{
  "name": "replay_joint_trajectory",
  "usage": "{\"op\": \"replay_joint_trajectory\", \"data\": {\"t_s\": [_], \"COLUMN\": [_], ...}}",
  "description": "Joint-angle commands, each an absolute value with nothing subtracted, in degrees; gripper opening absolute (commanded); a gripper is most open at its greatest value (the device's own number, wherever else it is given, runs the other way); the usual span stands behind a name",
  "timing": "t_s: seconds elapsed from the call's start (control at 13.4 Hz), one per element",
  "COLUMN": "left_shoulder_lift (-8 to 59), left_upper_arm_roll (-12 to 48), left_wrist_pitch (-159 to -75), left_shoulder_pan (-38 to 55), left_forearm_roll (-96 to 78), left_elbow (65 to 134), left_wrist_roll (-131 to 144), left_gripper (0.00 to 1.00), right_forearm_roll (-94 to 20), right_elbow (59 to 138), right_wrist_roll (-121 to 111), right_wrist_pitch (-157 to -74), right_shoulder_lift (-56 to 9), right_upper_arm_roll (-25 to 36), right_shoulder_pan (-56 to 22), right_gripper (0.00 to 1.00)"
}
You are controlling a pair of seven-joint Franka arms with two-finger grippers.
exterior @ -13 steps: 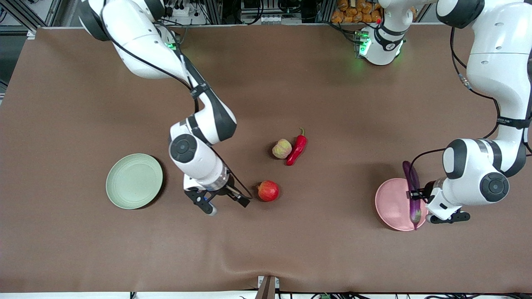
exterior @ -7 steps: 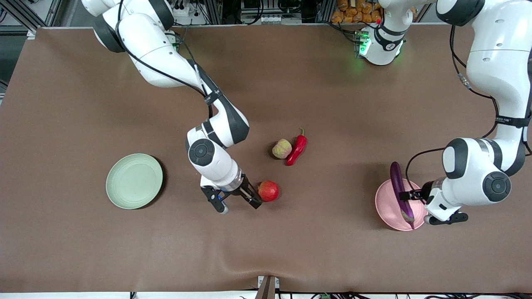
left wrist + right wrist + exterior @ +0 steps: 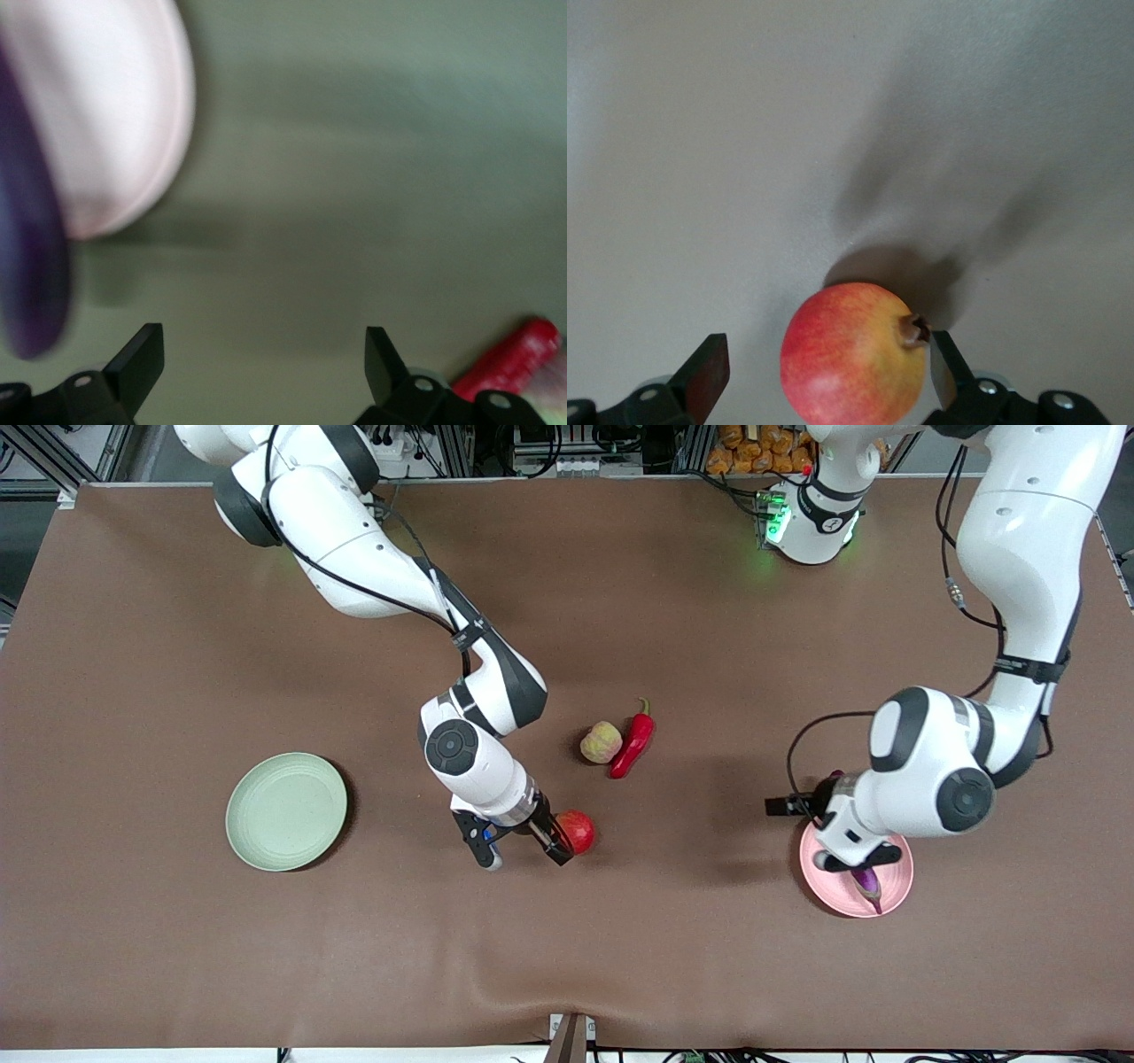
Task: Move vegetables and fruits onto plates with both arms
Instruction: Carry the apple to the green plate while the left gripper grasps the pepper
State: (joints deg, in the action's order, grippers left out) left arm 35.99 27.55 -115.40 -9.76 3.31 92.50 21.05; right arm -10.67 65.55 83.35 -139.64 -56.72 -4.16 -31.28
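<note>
The red fruit (image 3: 578, 831) lies on the table between the open fingers of my right gripper (image 3: 523, 850), close against one finger; it also shows in the right wrist view (image 3: 855, 354), inside that gripper (image 3: 828, 372). The purple eggplant (image 3: 866, 884) lies on the pink plate (image 3: 893, 887), mostly hidden by the left arm. My left gripper (image 3: 819, 831) is open and empty over the plate's edge. The left wrist view shows this gripper (image 3: 264, 367), the eggplant (image 3: 31, 248), the pink plate (image 3: 106, 115) and the red chili (image 3: 509, 359). The pale ribbed fruit (image 3: 601, 742) touches the chili (image 3: 633, 744) mid-table.
The pale green plate (image 3: 285, 811) sits bare toward the right arm's end of the table. The brown table cloth (image 3: 567, 957) lies flat near the front edge. Both arm bases stand along the table's back edge.
My right gripper has moved along the table to straddle the red fruit. My left gripper has let go of the eggplant, which now lies on the pink plate, and shifted toward mid-table.
</note>
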Motion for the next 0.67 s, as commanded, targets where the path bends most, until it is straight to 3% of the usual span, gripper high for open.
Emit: {"op": "replay_joint_trajectory", "data": {"t_s": [0.0, 0.22, 0.52, 0.6], "left_shoulder_lift": [31.7, 31.7, 31.6, 31.6], "left_upper_arm_roll": [31.8, 33.0, 33.7, 33.7], "left_wrist_pitch": [-117.8, -119.3, -134.8, -138.7], "left_shoulder_pan": [-10.2, -3.7, 0.1, 0.9], "left_forearm_roll": [3.7, 9.1, 9.2, 9.2], "left_elbow": [98.9, 100.5, 108.9, 111.0], "left_wrist_roll": [20.8, 22.0, 22.8, 22.8], "left_gripper": [1.00, 1.00, 1.00, 1.00], "right_forearm_roll": [-11.7, -11.7, -11.7, -11.6], "right_elbow": [63.1, 63.2, 63.3, 63.3], "right_wrist_roll": [85.0, 85.3, 85.3, 85.2], "right_wrist_pitch": [-141.0, -141.0, -143.4, -144.1], "right_shoulder_lift": [-59.2, -60.4, -61.2, -61.5], "right_upper_arm_roll": [-4.0, -4.0, -4.0, -4.0], "right_shoulder_pan": [-32.4, -33.2, -33.4, -33.8], "right_gripper": [1.00, 1.00, 1.00, 0.47]}}
